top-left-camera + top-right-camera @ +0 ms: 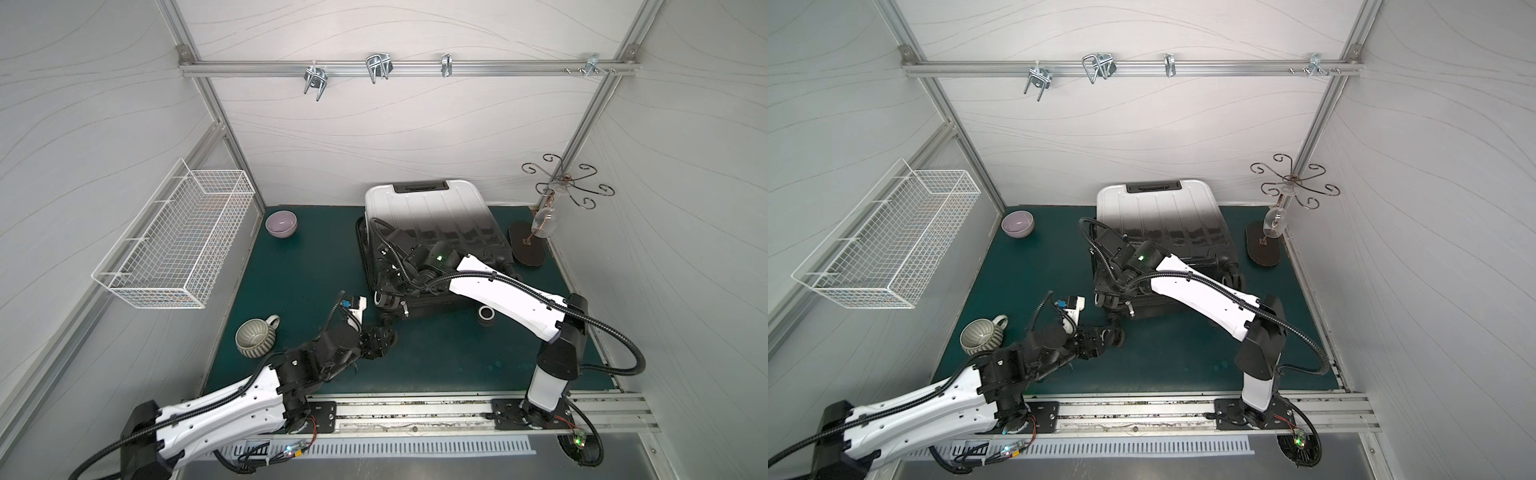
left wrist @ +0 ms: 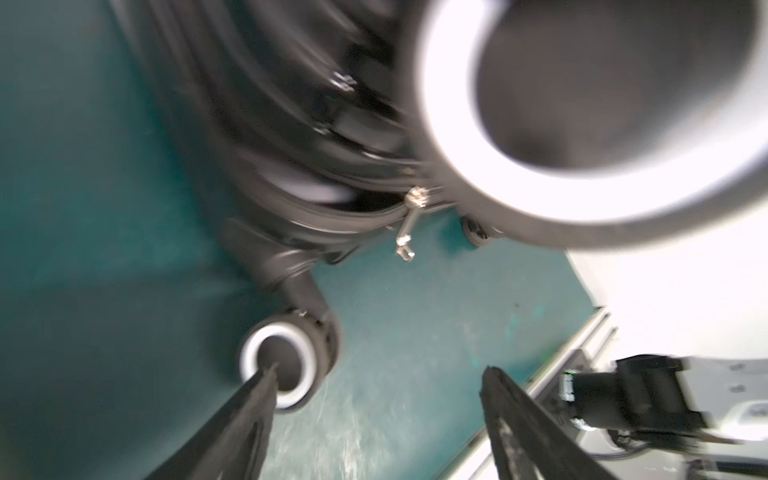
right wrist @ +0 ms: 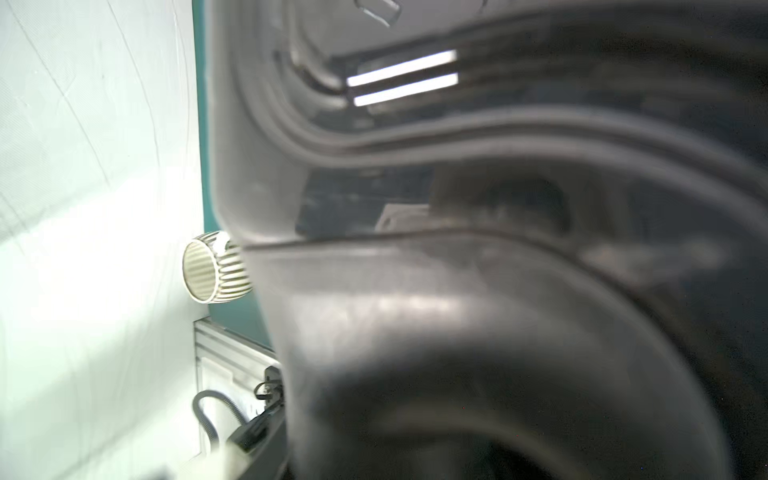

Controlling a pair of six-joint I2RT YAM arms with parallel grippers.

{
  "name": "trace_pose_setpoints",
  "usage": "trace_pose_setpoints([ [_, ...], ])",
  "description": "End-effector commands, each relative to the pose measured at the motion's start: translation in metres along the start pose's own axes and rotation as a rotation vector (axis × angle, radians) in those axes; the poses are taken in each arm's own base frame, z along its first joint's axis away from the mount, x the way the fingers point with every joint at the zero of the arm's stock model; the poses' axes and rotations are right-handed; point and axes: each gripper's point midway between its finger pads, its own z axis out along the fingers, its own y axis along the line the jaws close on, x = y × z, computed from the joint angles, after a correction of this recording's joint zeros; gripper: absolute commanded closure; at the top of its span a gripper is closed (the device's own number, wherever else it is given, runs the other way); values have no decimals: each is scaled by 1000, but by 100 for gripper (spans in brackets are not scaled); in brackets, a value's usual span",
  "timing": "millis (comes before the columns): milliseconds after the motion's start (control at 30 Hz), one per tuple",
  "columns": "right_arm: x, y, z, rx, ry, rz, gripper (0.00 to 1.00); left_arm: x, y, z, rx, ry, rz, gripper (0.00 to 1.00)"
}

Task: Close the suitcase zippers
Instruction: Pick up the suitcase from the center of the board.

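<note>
Below, green mat bears suitcase; white walls.

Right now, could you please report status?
Left jaws open, empty; right jaws unseen. Ribbed white-to-black hard-shell suitcase: silver zipper pull dangling. White-rimmed black wheel beside left jaws.

A robotics lab cell: white wavy-grained wall panels in a silver aluminium extrusion frame enclose a dark green mat. The white-and-black left arm and right arm stand (bolted down) on a metal rail at 6 o'clock; chrome hooks hang at 12 o'clock.
</note>
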Motion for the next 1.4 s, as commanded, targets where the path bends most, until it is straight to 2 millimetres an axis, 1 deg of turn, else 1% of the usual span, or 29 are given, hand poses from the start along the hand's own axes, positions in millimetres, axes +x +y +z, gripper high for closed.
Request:
trace_pose_setpoints([
  [0,-23,42,-44,-231,-89,74,97,-33,-7,9,-71,-222,32,22],
  [100,-26,37,-39,-264,-81,177,98,-31,5,23,-166,-278,27,23],
  [200,-34,38,-42,-289,-90,221,98,-27,6,33,-182,-316,10,24],
  [267,-39,39,-45,-297,-98,233,98,-28,0,39,-177,-316,22,24],
  [433,-45,39,-40,-324,-92,276,99,-23,-23,58,-157,-282,55,22],
  [533,-50,43,-35,-365,-69,317,99,-19,-23,67,-178,-274,66,20],
  [600,-52,49,-34,-403,-56,339,100,-23,-27,70,-168,-303,67,20],
  [633,-54,53,-35,-416,-50,338,100,-27,-30,67,-161,-311,82,20],
  [667,-54,56,-36,-423,-39,333,100,-32,-32,60,-156,-312,89,20],
  [767,-58,56,-36,-443,-27,329,100,-43,-23,32,-160,-319,123,20],
  [800,-61,56,-37,-450,-31,331,100,-47,-17,21,-157,-319,120,20],
  [933,-74,54,-38,-464,-45,344,100,-45,14,-1,-123,-270,41,22],
  [1000,-78,57,-39,-471,-49,342,100,-45,21,-10,-130,-271,44,22],
  [1067,-78,61,-38,-477,-46,345,100,-45,16,-7,-120,-257,54,22],
  [1133,-78,64,-34,-489,-33,365,100,-44,8,4,-129,-225,90,22],
  [1200,-79,68,-36,-510,-17,385,100,-42,3,18,-161,-194,132,22],
  [1300,-80,71,-45,-511,-35,388,100,-41,5,35,-212,-198,169,22],
  [1367,-79,72,-50,-514,-45,388,100,-44,7,41,-239,-215,178,22],
])
